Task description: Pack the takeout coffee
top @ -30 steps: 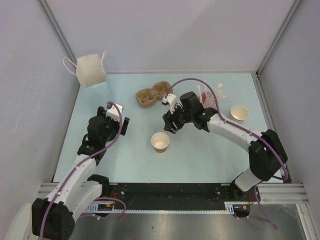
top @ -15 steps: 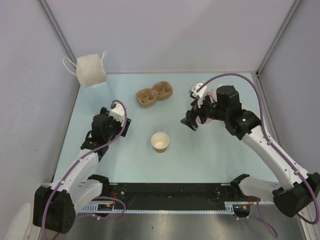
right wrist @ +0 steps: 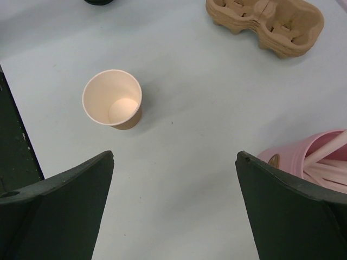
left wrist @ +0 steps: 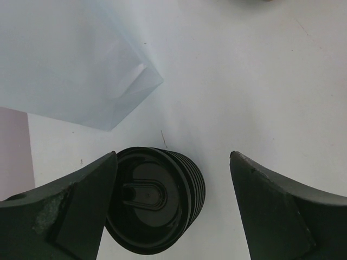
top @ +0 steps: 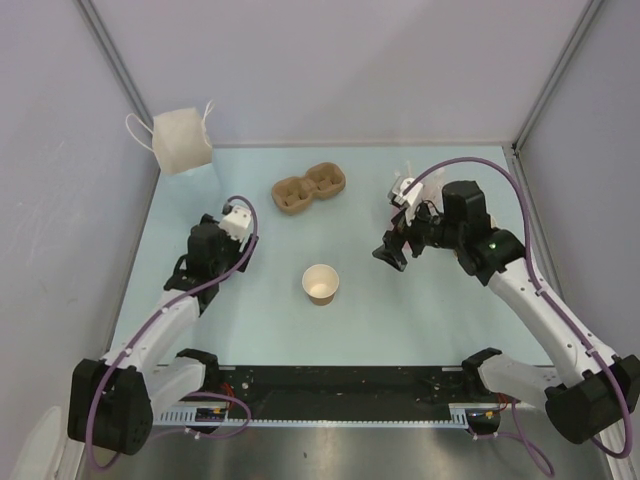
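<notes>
The paper cup (top: 320, 284) stands upright and alone near the middle of the table (top: 400, 320). It is empty: tan kraft outside, cream inner wall, and a bare round bottom in the right wrist view (right wrist: 112, 99).

At 12 o'clock from it, towards the far edge, lies the brown pulp cup carrier (top: 309, 188), its two wells empty. At 4 o'clock in the right wrist view a pink cup (right wrist: 303, 160) holds white straws (right wrist: 325, 170).

The black lids (left wrist: 154, 206) sit as a nested stack with ribbed rims, the top one showing its oval sip recess. They lie at 9 o'clock from the cup, under the left arm and hidden in the top view. A white paper bag (left wrist: 81, 70) lies at 11 o'clock from the stack.

The left gripper (left wrist: 172, 157) has its fingers spread wide to either side of the stack. The left finger (left wrist: 81, 189) is just beside it and the right one well apart, and nothing is grasped.

The right gripper (top: 390, 255) hangs at 2 o'clock from the cup, fingers released and wide, with only bare table between them.

Open table surrounds the cup on all sides. The white bag (top: 180, 140) occupies the far-left corner at 10 o'clock.
</notes>
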Controlling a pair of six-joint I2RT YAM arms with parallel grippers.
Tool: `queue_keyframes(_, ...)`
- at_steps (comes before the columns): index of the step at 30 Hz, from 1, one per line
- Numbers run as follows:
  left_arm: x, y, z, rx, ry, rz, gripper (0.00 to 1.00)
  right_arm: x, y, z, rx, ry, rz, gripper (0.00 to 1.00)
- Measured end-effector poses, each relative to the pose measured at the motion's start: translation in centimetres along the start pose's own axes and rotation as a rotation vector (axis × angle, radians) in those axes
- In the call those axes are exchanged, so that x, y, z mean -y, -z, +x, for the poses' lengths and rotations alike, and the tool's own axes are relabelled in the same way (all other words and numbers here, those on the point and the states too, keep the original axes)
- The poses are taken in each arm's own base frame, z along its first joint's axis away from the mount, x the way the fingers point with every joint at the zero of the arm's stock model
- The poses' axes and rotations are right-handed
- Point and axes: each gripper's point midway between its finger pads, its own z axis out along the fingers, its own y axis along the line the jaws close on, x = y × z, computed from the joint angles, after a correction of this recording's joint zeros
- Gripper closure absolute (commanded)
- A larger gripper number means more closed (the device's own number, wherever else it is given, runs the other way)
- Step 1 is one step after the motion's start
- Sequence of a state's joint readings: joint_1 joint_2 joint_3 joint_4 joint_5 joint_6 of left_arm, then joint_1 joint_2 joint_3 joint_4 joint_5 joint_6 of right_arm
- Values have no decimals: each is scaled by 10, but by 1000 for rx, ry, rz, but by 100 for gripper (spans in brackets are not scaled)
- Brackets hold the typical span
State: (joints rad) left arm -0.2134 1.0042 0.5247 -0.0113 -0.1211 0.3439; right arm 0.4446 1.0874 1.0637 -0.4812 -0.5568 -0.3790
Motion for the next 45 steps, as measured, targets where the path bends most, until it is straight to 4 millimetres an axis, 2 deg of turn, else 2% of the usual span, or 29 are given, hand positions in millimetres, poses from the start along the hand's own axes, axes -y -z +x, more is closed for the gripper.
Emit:
queue_keyframes(7, -3, -3, 3, -46, -20, -5, 17, -2, -3, 6, -10, 16, -8, 0)
queue_keyframes(11, 1, -10, 17, -115, -33, 9, 21, -2, -4, 9, -17, 16, -4, 0)
queue_keyframes(15, 6, -14, 30, -171, -47, 30, 31, -1, -4, 10, -19, 18, 2, 0)
queue_keyframes(19, 8, -15, 37, -206, -53, 43, 36, 0, -5, 11, -20, 19, 5, 0)
queue_keyframes(23, 8, -15, 37, -207, -52, 41, 39, 0, -5, 11, -21, 19, 6, 0)
queue_keyframes(32, 6, -15, 37, -208, -52, 31, 63, 1, -5, 12, -23, 21, 9, 0)
queue_keyframes(38, 4, -15, 38, -212, -51, 21, 74, 1, -5, 12, -23, 21, 10, 0)
queue_keyframes(45, 2, -15, 38, -213, -50, 14, 78, 2, -5, 11, -18, 24, 11, 0)
